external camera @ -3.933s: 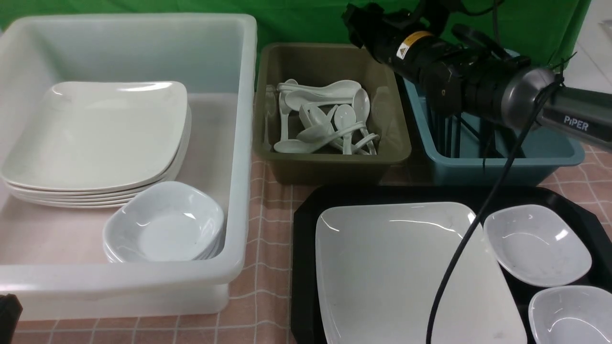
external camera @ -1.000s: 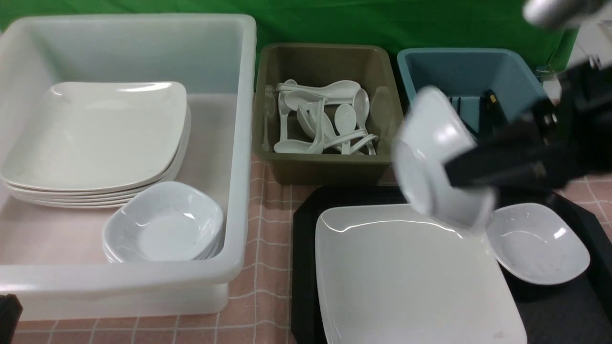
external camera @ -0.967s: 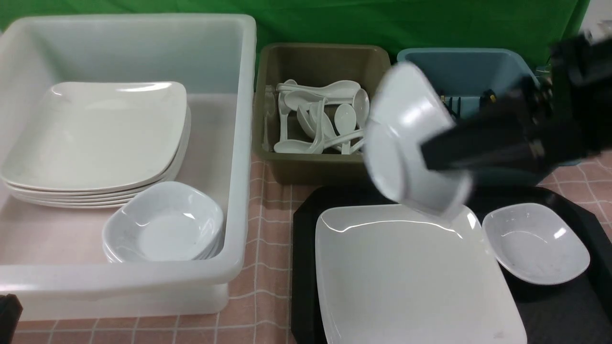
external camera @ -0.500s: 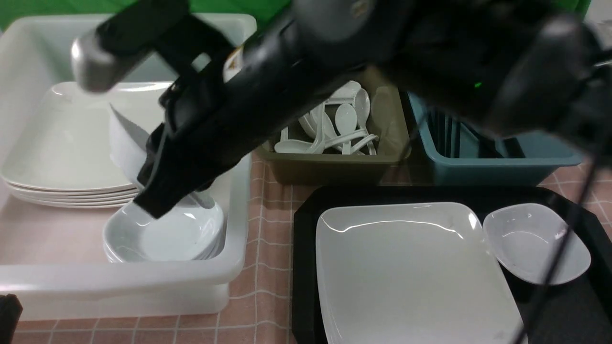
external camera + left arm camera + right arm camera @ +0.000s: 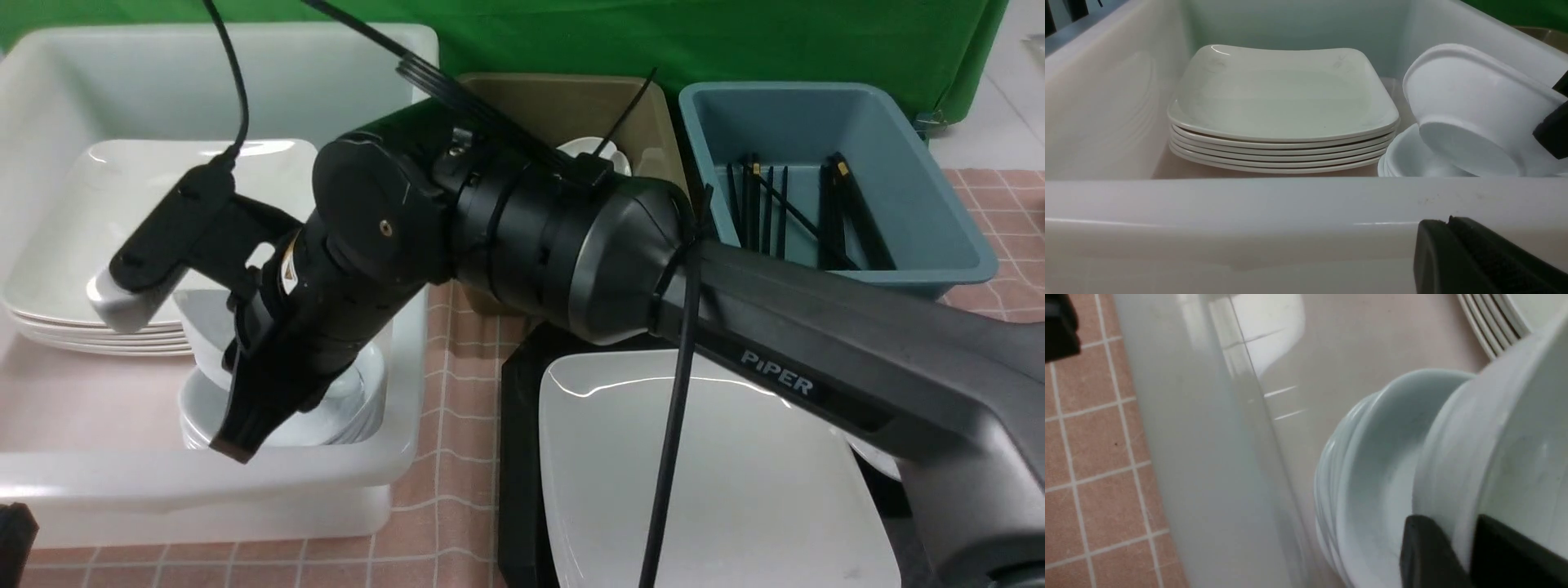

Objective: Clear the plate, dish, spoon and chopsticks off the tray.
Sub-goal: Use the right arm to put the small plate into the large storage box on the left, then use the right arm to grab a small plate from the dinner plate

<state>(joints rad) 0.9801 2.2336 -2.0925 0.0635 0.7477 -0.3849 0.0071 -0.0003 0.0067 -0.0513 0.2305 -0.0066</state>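
My right gripper [image 5: 245, 420] reaches across into the white tub [image 5: 204, 478] and is shut on the rim of a small white dish [image 5: 198, 327]. It holds the dish tilted just above a stack of like dishes [image 5: 359, 408]. The right wrist view shows the pinch on the rim [image 5: 1457, 539], and the left wrist view shows the tilted dish [image 5: 1470, 110]. The large white plate [image 5: 735, 482] lies on the black tray [image 5: 516, 457]. Black chopsticks [image 5: 775, 216] lie in the blue tub. The spoons are mostly hidden behind the arm. My left gripper [image 5: 1447, 223] is shut outside the tub's near wall.
A stack of large plates [image 5: 1282, 110] fills the tub's far side. The olive tub [image 5: 645, 106] and blue tub [image 5: 939, 261] stand behind the tray. A sliver of another small dish [image 5: 875, 461] shows on the tray under my right arm. The table has a pink checked cloth [image 5: 457, 490].
My right arm has carried the small dish from above the tray leftward into the white tub and lowered it over the stack of small dishes. The left gripper has not moved.
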